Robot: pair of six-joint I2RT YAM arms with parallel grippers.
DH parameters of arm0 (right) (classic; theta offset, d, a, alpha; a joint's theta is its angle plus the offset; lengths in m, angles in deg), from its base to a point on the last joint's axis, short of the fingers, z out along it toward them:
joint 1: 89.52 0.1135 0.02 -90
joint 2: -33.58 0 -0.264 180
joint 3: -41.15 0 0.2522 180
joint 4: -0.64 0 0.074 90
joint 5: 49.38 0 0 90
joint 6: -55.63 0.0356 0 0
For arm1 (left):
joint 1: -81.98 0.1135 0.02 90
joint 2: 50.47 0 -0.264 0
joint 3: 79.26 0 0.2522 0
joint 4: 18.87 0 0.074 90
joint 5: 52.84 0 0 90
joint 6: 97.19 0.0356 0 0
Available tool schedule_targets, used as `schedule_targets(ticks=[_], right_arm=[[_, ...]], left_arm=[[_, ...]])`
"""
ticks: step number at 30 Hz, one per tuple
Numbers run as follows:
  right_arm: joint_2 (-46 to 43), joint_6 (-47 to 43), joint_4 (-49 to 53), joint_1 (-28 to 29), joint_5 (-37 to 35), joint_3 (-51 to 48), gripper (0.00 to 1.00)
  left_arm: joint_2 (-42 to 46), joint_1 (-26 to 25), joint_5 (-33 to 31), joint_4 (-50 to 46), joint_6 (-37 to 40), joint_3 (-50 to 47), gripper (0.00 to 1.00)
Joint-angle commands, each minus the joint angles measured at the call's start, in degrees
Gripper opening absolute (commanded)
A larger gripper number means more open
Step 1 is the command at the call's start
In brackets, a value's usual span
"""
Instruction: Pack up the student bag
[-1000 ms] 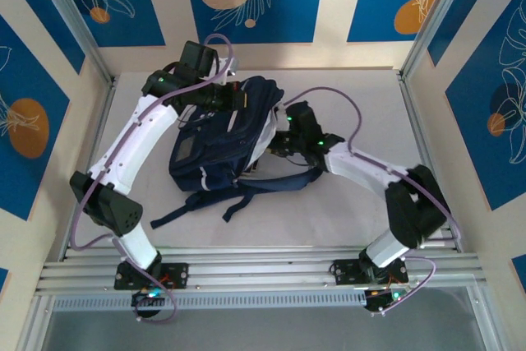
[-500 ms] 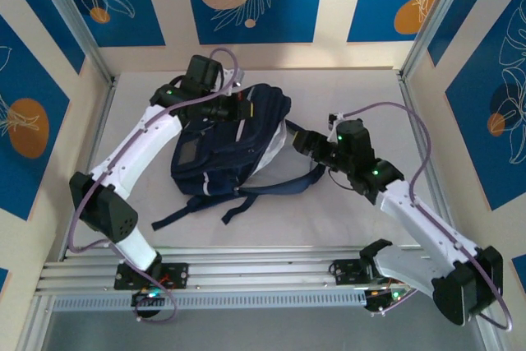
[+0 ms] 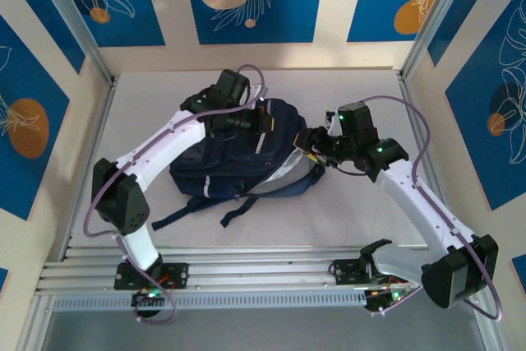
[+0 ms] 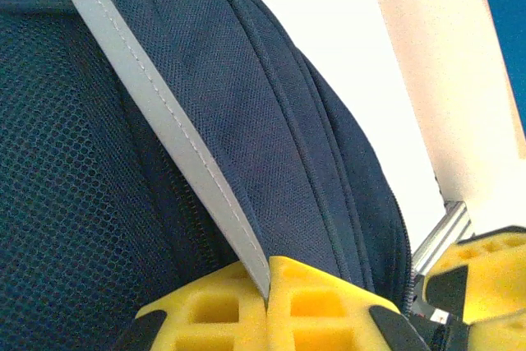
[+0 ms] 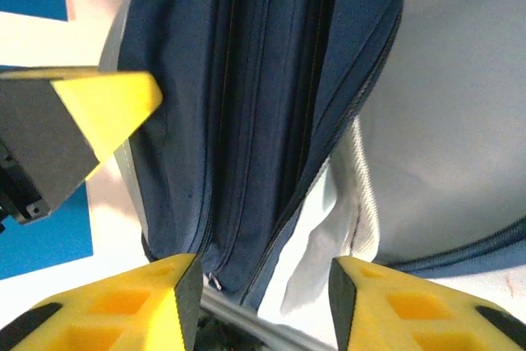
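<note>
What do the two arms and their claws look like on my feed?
Both the left arm and right arm have white links, bulky black joint housings and a loose purple cable looping alongside. Small green lights glow on the right wrist. The left claw and right claw have blocky yellow fingers with recessed pockets.

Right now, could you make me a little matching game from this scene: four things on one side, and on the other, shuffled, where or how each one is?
Things:
1. left tool
2. right tool
3. student bag
4. dark straps

Place or state:
A. lies on the white table, between the two arms
B. fingers apart, facing the bag's zipped edge
C. trail from the bag toward the near edge
D. pinched shut on a grey stripe

Pairs: 1-D, 2-B, 3-A, 4-C
</note>
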Motion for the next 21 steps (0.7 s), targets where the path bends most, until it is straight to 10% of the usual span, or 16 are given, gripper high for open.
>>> schedule_targets(ticks=[1, 13, 21], right_arm=[[2.0, 2.0, 4.7, 0.0, 3.4, 1.5, 0.48], [9.9, 3.0, -0.4, 0.2, 2.6, -0.8, 0.44], [9.3, 2.1, -0.9, 0.4, -0.1, -1.7, 0.06]], left_arm=[[-0.8, -1.5, 3.1, 4.2, -1.1, 0.3, 0.00], [-1.8, -2.8, 3.6, 5.6, -2.8, 0.4, 0.00], [-1.6, -2.7, 1.8, 3.6, -1.9, 2.1, 0.00]])
